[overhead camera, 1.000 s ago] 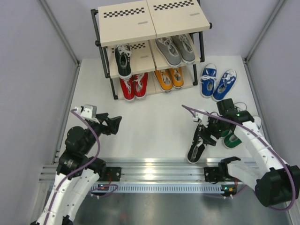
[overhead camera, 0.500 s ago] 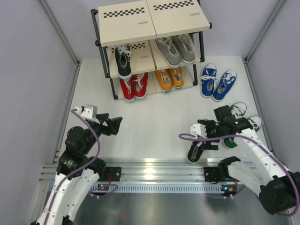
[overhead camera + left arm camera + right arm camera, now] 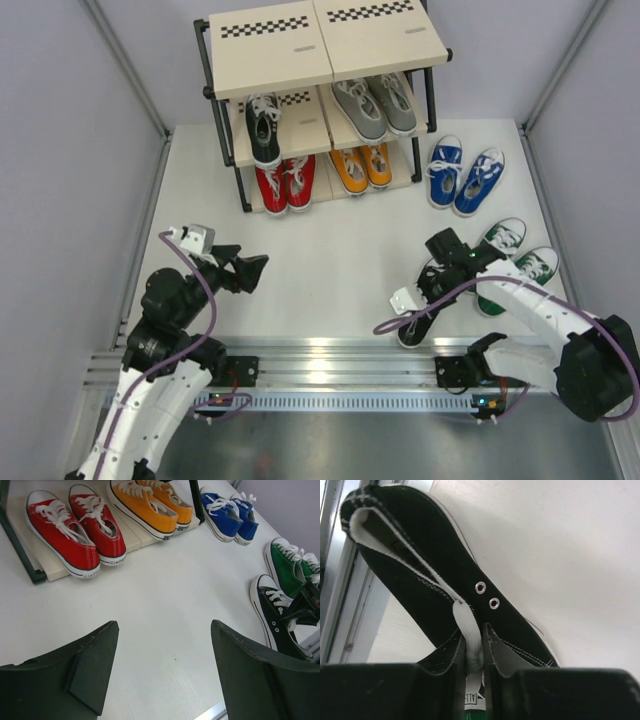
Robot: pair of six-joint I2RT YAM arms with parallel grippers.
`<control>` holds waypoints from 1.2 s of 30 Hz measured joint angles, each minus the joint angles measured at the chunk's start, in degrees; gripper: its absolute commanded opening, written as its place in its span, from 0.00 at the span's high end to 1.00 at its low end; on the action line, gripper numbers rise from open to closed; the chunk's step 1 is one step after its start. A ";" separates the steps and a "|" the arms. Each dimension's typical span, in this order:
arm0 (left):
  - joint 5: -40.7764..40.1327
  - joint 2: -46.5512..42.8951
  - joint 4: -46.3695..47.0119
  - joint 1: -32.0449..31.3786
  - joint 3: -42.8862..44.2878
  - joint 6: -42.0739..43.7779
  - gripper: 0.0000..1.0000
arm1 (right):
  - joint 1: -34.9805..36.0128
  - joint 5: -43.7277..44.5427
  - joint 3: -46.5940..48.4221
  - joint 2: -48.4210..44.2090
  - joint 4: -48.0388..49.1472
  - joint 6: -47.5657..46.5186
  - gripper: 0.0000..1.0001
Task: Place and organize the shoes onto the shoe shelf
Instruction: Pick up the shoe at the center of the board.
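Observation:
The shoe shelf (image 3: 270, 60) stands at the back. It holds one black shoe (image 3: 264, 130), a grey pair (image 3: 374, 105), a red pair (image 3: 285, 183) and an orange pair (image 3: 362, 167). On the table to its right lies a blue pair (image 3: 465, 177), with a green pair (image 3: 515, 262) nearer. The other black shoe (image 3: 418, 318) lies by the front rail. My right gripper (image 3: 435, 285) is shut on its white lace and tongue (image 3: 470, 625). My left gripper (image 3: 165, 630) hangs open over bare table at the front left, holding nothing.
A metal rail (image 3: 330, 355) runs along the near table edge, just in front of the black shoe. Grey walls close in the table on both sides. A purple cable (image 3: 410, 322) loops beside the right arm.
My right gripper has come down over the black shoe and closed on its lace and tongue. The left arm has hardly moved.

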 measured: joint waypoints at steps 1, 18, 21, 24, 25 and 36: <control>0.87 0.31 0.00 0.00 -0.09 0.00 0.20 | 0.81 0.66 0.00 0.17 -0.04 -0.13 0.92; 23.06 18.08 20.65 -0.83 -11.96 -28.11 0.12 | 9.16 -8.90 17.64 -4.94 -11.13 -3.19 1.00; 22.93 21.07 24.30 -3.48 -11.91 -32.26 0.11 | 11.41 -10.64 18.29 -4.42 -12.15 -4.11 1.00; 21.62 26.25 27.02 -9.01 -10.19 -34.36 0.11 | 13.75 -11.52 18.97 -3.37 -13.18 -4.55 1.00; 20.83 28.44 27.61 -11.39 -9.22 -34.75 0.11 | 14.53 -11.69 19.37 -2.95 -13.46 -4.66 1.00; 13.84 54.60 42.84 -29.20 -5.01 -42.29 0.09 | 23.02 -14.25 24.11 -0.20 -14.21 -5.11 1.00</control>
